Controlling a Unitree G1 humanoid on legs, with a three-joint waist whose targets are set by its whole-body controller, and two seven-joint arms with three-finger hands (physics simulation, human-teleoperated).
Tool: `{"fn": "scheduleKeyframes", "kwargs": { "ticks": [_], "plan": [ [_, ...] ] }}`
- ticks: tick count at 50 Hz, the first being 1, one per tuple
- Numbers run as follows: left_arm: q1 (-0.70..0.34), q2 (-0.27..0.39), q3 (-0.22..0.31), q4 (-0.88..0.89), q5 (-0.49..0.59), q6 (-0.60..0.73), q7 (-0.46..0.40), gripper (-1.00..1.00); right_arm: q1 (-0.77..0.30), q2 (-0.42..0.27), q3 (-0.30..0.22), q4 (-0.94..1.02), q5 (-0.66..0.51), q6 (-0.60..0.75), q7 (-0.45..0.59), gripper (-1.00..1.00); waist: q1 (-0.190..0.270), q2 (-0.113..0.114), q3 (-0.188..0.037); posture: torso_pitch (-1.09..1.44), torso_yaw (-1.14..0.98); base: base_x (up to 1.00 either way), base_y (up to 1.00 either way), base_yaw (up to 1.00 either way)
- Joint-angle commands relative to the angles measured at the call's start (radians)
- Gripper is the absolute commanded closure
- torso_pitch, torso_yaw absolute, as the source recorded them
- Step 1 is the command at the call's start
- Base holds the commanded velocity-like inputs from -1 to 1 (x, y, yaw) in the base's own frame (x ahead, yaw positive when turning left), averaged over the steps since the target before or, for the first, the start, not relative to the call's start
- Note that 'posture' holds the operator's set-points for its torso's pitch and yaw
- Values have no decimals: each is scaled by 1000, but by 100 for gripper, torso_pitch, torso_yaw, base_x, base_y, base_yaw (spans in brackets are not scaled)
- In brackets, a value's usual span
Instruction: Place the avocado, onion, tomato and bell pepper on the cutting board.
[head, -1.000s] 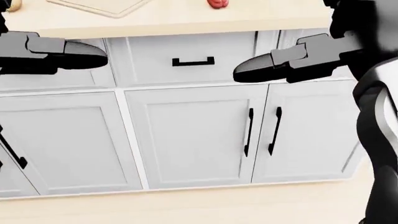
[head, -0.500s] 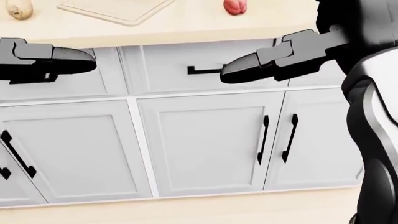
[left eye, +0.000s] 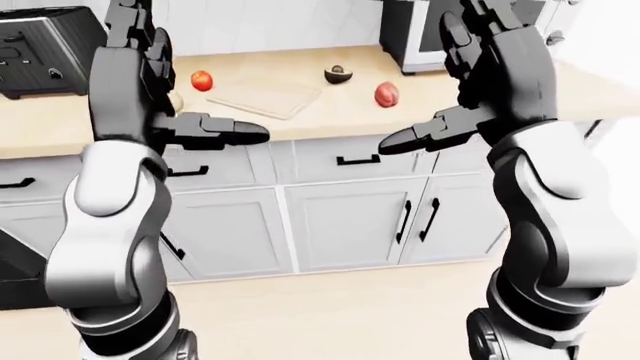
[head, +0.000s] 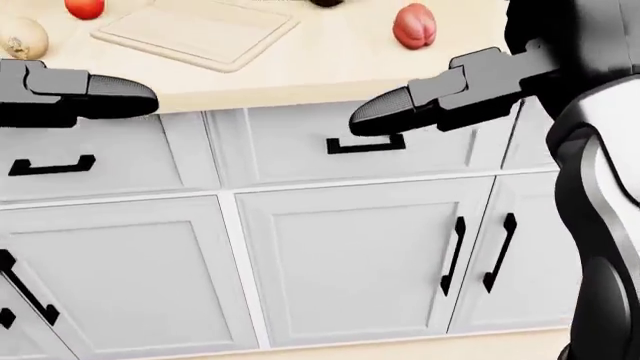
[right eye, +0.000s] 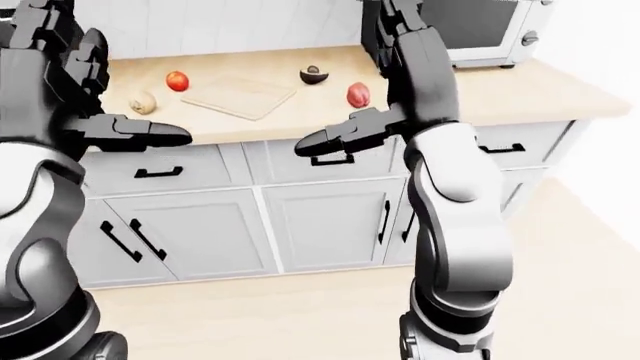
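A pale cutting board lies on the wooden counter with nothing on it. Left of the board sits a red tomato, and below that a tan onion. Right of the board are a halved avocado and a red bell pepper. My left hand and right hand hover at the counter's near edge, over the drawers, fingers stretched out flat. Both are open and hold nothing. Neither touches any of the vegetables.
A black toaster stands at the counter's left end and a microwave at the right. White drawers and cabinet doors with black handles fill the space below the counter. Wooden floor lies beneath.
The whole head view has shifted: the counter and drawers slid down and to the right, so the camera moved. More of the counter, board and vegetables now shows. Both hands stay open.
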Motion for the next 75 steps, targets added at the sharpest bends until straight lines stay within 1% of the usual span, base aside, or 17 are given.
{"fn": "scheduleKeyframes", "kwargs": {
  "ticks": [1, 4, 15, 18, 26, 28, 29, 30, 40, 43, 45, 46, 48, 55, 58, 64, 75],
  "plan": [
    [-18, 13, 18, -13, 13, -20, 3, -100, -26, -3, -4, -17, -3, -17, 1, -100, 3, 26, -32, 0, 0, 42, 25, 0],
    [-18, 19, 23, -21, 17, -14, -2, -100, -36, -1, -8, -18, -1, -7, -2, -100, 14, 22, 0, 0, 0, 40, 25, 0],
    [-13, 17, 21, -30, 21, -16, -1, -100, -36, 1, 3, -14, -7, -14, 6, -100, 48, -106, -22, 0, 0, 38, 25, 0],
    [-14, 16, 24, -30, 22, -16, -1, -100, -34, 4, 4, -11, -9, -21, 5, -100, 38, -107, 2, 0, 0, 39, 24, 0],
    [-18, 21, 28, -29, 23, -15, -3, -100, -43, 2, -5, -33, -1, 4, 10, -100, 23, -61, -14, 0, 0, 31, 26, 0],
    [-21, 21, 26, -29, 24, -14, -3, -100, -46, -4, -4, -33, -3, 3, 12, -100, 35, -16, -33, 0, 0, 1, 25, 0],
    [-21, 23, 26, -29, 25, -14, -3, -100, -46, -4, -3, -28, -4, -3, 11, -100, 42, 44, -41, 0, 0, 0, 20, 0],
    [-24, 24, 28, -31, 24, -10, -3, -100, -46, -7, -1, -23, -8, -10, 10, -100, 38, 14, -42, 0, 0, 0, 20, 0],
    [-24, 33, 35, -44, 18, 1, -3, -100, -45, -16, 1, -36, -15, -1, 9, -100, 35, -41, 13, 0, 0, 0, 4, 0],
    [-19, 32, 33, -43, 18, -3, -3, -100, -42, -11, 5, -36, -21, -4, 18, -100, 41, -65, -14, 0, 0, 0, 3, 0],
    [-19, 30, 31, -40, 20, -5, -2, -100, -44, -11, 6, -34, -25, -5, 24, -100, 47, -130, -42, 0, 0, 0, 25, 0],
    [-21, 30, 30, -38, 22, -5, -1, -100, -48, -8, 2, -39, -22, -2, 28, -100, 37, -93, -22, 0, 0, 0, 29, 0],
    [-20, 28, 27, -36, 24, -8, -1, -100, -43, -9, 2, -42, -25, -4, 31, -100, 34, -114, -32, 0, 0, 2, 35, 0],
    [-35, 29, 23, -24, 31, -10, -6, -100, -47, -8, 1, -35, -29, -12, 33, -100, 21, -70, -19, 0, 0, 5, 36, 0],
    [-40, 30, 26, -25, 31, -6, -7, -100, -57, -5, 0, -24, -28, -18, 27, -100, 0, 20, -14, 0, 0, 1, 0, 0],
    [-28, 34, 35, -39, 27, -1, -10, -100, -57, 0, 5, -24, -38, -29, 32, -100, 20, -83, -6, 0, 0, 0, 0, 0],
    [-26, 33, 28, -37, 29, -5, -7, -100, -43, -5, 4, -31, -48, -27, 36, -100, 38, -40, -23, 0, 0, 0, 0, 37]
  ]
}}
